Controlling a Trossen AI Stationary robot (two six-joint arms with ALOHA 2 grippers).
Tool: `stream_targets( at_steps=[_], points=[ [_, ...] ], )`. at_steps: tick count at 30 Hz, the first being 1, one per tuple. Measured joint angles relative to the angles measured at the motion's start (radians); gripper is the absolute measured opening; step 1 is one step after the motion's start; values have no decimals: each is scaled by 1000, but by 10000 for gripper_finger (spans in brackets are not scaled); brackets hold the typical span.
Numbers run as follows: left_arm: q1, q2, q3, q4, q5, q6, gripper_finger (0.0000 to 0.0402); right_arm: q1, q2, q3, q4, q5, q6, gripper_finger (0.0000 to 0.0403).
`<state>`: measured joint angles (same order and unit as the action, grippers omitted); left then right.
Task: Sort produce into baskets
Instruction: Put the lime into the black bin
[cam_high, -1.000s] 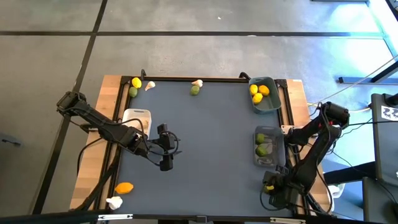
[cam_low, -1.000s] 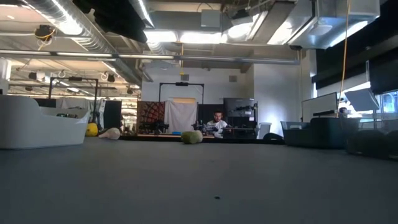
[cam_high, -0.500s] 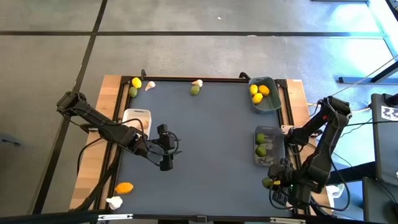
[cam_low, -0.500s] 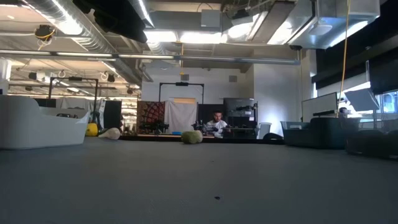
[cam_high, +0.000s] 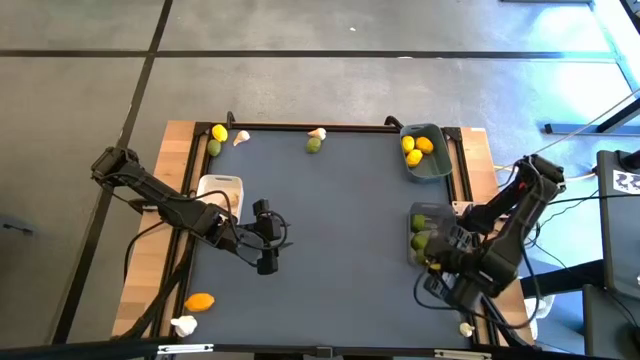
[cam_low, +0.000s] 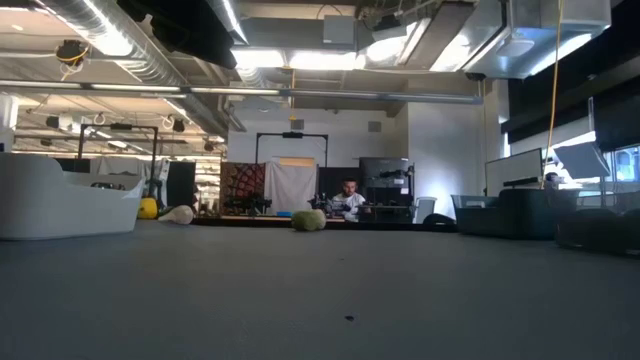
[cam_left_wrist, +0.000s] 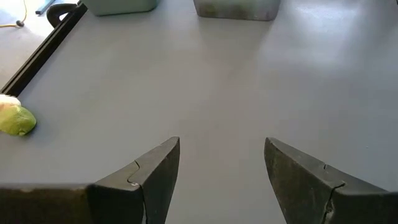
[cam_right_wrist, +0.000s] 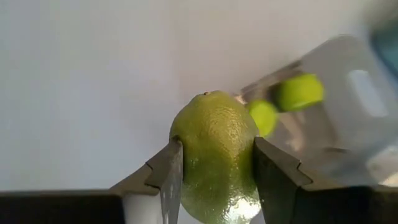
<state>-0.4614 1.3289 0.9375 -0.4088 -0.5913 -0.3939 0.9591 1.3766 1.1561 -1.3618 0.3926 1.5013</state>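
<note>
Right gripper (cam_right_wrist: 214, 165): fingers clamped on a round green lime (cam_right_wrist: 214, 152), near the dark grey rectangular basket (cam_high: 432, 236) holding two limes.
Left gripper (cam_left_wrist: 221, 168): fingers apart, holding nothing, above the grey mat (cam_high: 330, 220).
Blue-grey basket (cam_high: 425, 160): yellow-orange lemons inside.

Quick count from the overhead: three baskets, one white (cam_high: 220, 188), one blue-grey (cam_high: 426, 152), one dark grey (cam_high: 430, 236). Lemons: five, three in the blue-grey basket (cam_high: 416, 148), one far-left corner (cam_high: 219, 132), one orange-ish near-left (cam_high: 200, 301). Limes: five I can make out. Garlic bulbs: four.
</note>
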Motion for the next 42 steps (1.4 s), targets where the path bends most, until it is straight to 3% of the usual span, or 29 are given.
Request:
stream_targets(
  at_steps=[11,28,33,42],
  points=[
    [0,0,0,0,0,0,230,-106,-1,-85,-41,-45,-88,154],
    [0,0,0,0,0,8,230,-223,-1,-288,244,-213,-301,154],
    [0,0,0,-1,0,16,230,-220,-1,-321,330,-228,-332,154],
    [0,0,0,0,0,19,230,-220,-1,-340,323,-227,-332,165]
  ],
)
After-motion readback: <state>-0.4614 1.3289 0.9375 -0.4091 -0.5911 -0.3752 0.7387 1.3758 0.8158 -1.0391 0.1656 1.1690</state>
